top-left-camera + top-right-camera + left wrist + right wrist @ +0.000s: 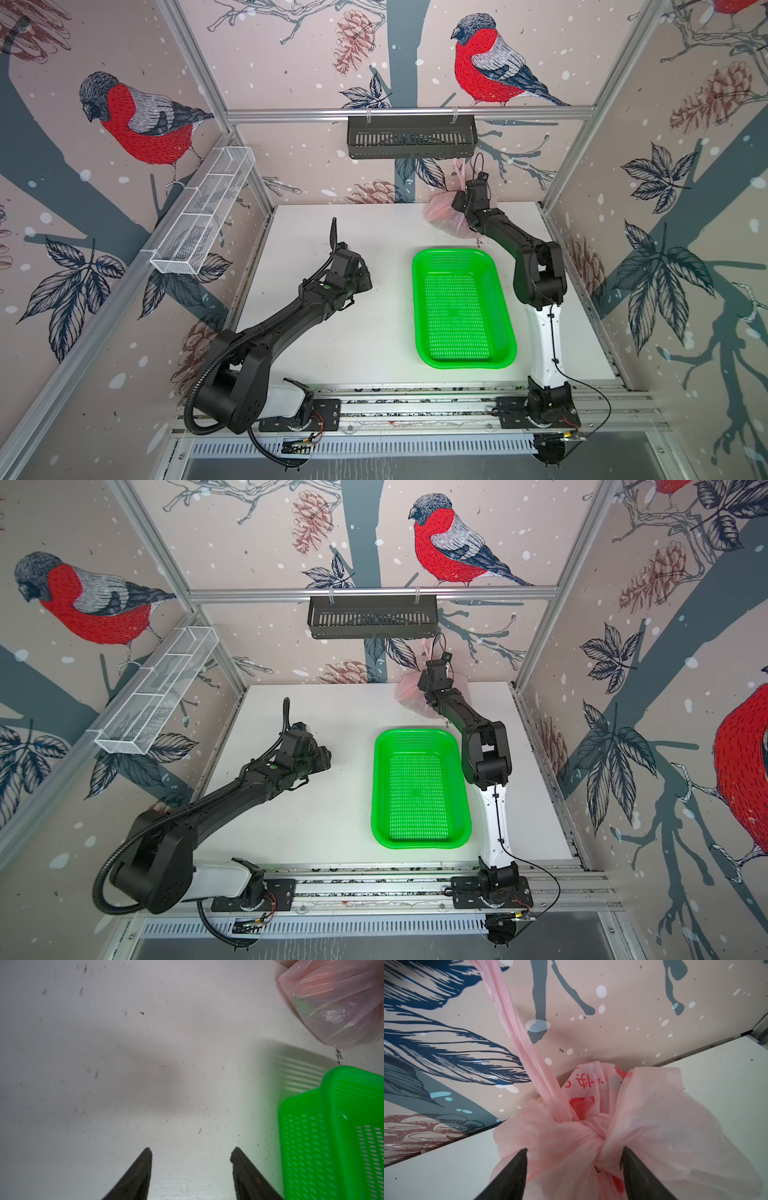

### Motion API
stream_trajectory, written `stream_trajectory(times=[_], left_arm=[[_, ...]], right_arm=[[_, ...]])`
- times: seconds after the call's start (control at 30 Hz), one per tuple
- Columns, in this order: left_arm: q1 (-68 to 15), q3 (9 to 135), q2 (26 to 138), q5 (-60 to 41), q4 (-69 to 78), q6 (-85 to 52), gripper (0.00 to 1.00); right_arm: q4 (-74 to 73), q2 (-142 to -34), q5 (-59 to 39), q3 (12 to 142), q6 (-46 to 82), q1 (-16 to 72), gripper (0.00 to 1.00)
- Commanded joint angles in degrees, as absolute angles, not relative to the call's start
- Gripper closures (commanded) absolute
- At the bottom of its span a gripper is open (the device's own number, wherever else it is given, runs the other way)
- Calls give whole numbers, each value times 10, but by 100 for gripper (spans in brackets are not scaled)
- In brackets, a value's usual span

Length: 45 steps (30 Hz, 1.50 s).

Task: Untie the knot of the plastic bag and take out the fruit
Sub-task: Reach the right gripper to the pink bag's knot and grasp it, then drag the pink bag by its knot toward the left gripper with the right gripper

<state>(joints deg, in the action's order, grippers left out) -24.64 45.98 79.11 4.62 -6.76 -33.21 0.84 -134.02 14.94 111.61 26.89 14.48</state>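
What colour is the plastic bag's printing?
Red, on the pale pink plastic bag; right wrist view.

Bright even light, soft shadows, edge distortion

The plastic bag is thin, translucent pale pink film, crinkled and softly glossy. Its knot bunches the same film into tight creases. The green basket is shiny perforated plastic. The white bench looks matt, scuffed and speckled. The left fingers are matt black.
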Motion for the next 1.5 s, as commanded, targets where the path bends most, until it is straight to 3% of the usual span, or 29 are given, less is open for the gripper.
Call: stream_trajectory(times=[0.0, 0.2, 0.4, 0.5, 0.67, 0.93, 1.03, 1.47], left_arm=[[-243, 472, 805, 35, -39, -320, 39], [-242, 489, 823, 31, -40, -317, 39], [-241, 508, 844, 25, -56, -317, 39], [-241, 517, 853, 23, -62, -317, 40], [-239, 522, 860, 23, -60, -317, 40], [-216, 532, 863, 32, -72, -341, 40], [-197, 529, 859, 20, -70, -350, 40], [-63, 496, 781, -31, -69, -367, 39]], right_arm=[[21, -1357, 169, 1135, 278, 142, 27], [10, -1374, 155, 1140, 278, 137, 21], [-2, -1396, 121, 1154, 273, 133, 24], [-14, -1406, 102, 1158, 270, 132, 33], [-34, -1413, 75, 1159, 265, 132, 62], [-41, -1411, -6, 1164, 258, 139, 88], [-40, -1409, -38, 1166, 247, 151, 92], [-4, -1387, -120, 1170, 210, 268, 95]])
